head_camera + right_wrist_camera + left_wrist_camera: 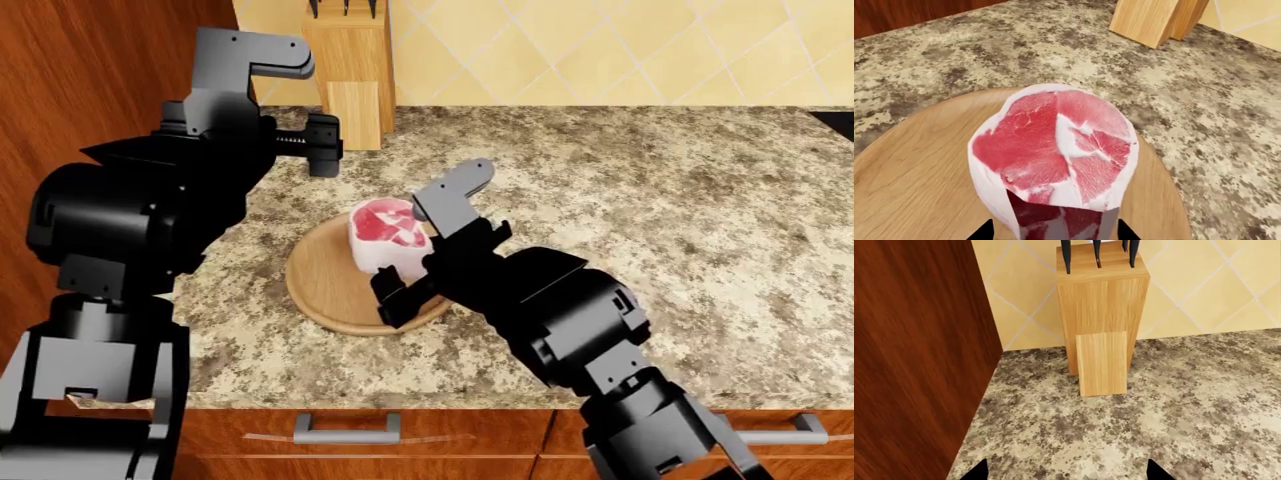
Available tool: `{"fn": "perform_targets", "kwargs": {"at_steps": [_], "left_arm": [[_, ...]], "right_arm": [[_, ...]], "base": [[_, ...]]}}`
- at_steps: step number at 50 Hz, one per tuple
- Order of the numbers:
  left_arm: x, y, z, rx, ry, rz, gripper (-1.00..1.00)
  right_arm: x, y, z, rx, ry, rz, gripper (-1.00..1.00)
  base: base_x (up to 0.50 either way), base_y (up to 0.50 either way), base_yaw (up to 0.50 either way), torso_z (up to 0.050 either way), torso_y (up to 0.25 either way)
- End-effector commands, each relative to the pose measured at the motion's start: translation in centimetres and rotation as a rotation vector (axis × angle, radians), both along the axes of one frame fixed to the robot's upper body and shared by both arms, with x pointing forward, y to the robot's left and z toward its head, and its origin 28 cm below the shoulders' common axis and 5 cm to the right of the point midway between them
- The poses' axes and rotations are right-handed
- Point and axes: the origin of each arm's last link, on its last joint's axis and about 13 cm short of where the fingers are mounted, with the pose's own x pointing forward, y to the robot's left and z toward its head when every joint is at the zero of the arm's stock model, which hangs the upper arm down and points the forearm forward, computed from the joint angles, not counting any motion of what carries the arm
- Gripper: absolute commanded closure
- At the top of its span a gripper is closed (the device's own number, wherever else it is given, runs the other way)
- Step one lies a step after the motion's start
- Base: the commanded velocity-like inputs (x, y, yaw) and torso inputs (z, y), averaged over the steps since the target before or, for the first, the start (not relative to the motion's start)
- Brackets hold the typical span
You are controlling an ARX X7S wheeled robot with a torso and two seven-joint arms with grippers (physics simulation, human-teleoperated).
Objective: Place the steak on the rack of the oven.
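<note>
Sitting between right pincer (1053, 234) tips, steak (1054, 160), on wooden board (914, 190)

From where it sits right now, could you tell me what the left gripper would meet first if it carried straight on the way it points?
Most likely the knife block: it stands dead ahead of the left gripper across bare countertop, against the tiled wall. Nothing else shows between them, though depth is hard to judge.

The thick raw steak (1054, 165) has a red-pink marbled top and pale pinkish-white sides. The round wooden board (914, 185) is light tan; the countertop (667, 200) is speckled brown-beige granite; the wall tiles (1214, 290) are cream, set diagonally.
</note>
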Motion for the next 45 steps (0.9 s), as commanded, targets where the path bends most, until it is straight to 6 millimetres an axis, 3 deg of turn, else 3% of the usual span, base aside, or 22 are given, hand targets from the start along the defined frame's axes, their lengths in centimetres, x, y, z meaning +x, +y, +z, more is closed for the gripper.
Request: {"fn": "perform_targets", "kwargs": {"at_steps": [1, 45], "left_arm": [[-0.2, 0.0, 0.1, -0.001, -0.002, 0.002, -1.00], [-0.6, 0.3, 0.2, -0.013, -0.009, 0.004, -1.00]], "right_arm": [[-0.1, -0.3, 0.1, -0.011, -0.011, -0.012, 1.00], [-2.4, -0.2, 3.3, -0.037, -0.219, -0.014, 1.00]], "base": [[0.00, 0.00, 0.00, 0.000, 0.000], [0.00, 0.00, 0.00, 0.000, 0.000]]}}
